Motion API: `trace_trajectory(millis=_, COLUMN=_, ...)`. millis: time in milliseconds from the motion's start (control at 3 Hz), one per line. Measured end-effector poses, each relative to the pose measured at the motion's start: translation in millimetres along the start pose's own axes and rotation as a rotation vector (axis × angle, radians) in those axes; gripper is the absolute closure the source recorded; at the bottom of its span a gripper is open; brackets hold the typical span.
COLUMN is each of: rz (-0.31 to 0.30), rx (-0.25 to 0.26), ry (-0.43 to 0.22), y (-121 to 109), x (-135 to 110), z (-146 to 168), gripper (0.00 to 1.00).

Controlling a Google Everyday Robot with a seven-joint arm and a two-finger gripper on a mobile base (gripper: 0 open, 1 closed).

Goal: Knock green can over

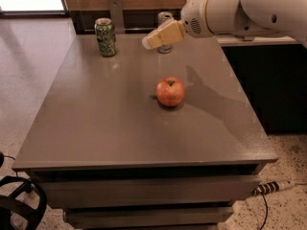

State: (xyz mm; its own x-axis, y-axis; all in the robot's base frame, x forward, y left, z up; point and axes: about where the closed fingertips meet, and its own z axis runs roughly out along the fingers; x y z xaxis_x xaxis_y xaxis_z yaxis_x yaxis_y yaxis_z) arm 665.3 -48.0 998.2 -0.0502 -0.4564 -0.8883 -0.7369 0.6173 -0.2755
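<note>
The green can (105, 37) stands upright at the far left of the grey table (96, 123); it has a mottled green-and-white body and a silver rim. My gripper (152, 40), with cream-coloured fingers, hangs above the far middle of the table, to the right of the green can and apart from it. It points left toward the can. The white arm (240, 11) comes in from the upper right.
A slimmer silver-and-blue can (164, 28) stands at the far edge, partly hidden behind the gripper. A red apple (170, 91) sits mid-table. A wooden wall panel and a dark counter lie behind and to the right. A chair wheel shows at the lower left.
</note>
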Motion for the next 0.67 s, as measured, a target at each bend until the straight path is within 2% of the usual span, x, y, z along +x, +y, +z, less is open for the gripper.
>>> trace_trajectory(millis=667, rz=-0.026, rx=0.009, ry=0.017, y=12.5, x=-5.4, z=76.0, gripper=0.0)
